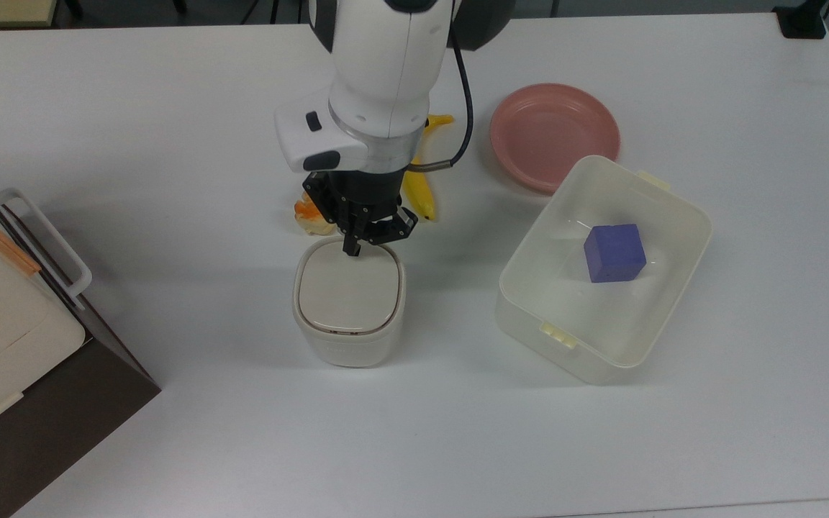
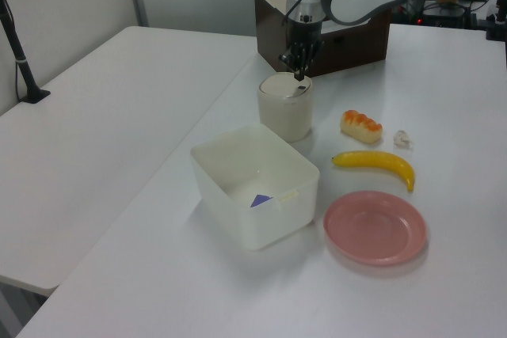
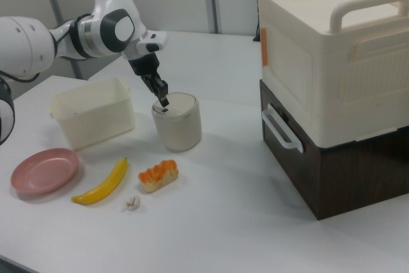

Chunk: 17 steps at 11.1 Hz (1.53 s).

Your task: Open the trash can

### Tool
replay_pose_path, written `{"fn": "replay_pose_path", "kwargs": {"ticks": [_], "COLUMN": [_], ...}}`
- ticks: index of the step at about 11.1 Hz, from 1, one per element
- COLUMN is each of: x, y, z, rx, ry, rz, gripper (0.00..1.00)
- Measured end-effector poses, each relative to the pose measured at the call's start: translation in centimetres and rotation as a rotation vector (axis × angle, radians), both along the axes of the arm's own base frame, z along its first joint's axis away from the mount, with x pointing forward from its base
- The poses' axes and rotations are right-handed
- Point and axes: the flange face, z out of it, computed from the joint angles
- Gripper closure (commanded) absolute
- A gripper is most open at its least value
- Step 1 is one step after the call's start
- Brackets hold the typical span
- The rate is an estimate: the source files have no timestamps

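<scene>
Item: trash can (image 1: 348,302), light rigid plastic, lid shut. We judge no grasp needed, only pressing its button. Gripper (image 1: 352,250) fingers seemingly closed, empty.

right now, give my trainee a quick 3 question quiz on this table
1. True or false: the bin has its lid raised.
2. What lies in the tub? A) banana B) blue cube C) bread
3. Over which part of the bin does the gripper stand?

Key
1. False: the lid lies flat.
2. B: the blue cube. The banana and bread lie on the table.
3. The lid's edge nearest the bread, where the dark button sits.
</scene>
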Motion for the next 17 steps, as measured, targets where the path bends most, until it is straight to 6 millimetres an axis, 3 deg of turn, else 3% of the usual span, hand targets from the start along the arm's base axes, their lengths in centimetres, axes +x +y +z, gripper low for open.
{"fn": "replay_pose_path", "kwargs": {"ticks": [2, 8, 15, 17], "x": [0.2, 0.3, 0.2, 0.1], "y": [-0.1, -0.4, -0.2, -0.9], "z": [-1.0, -1.6, -1.9, -1.2], "rx": [-0.002, -0.018, -0.065, -0.056], "ry": [0.014, 0.021, 0.024, 0.013], "rz": [-0.003, -0.001, 0.020, 0.001], "gripper": [1.00, 1.00, 1.00, 1.00]}}
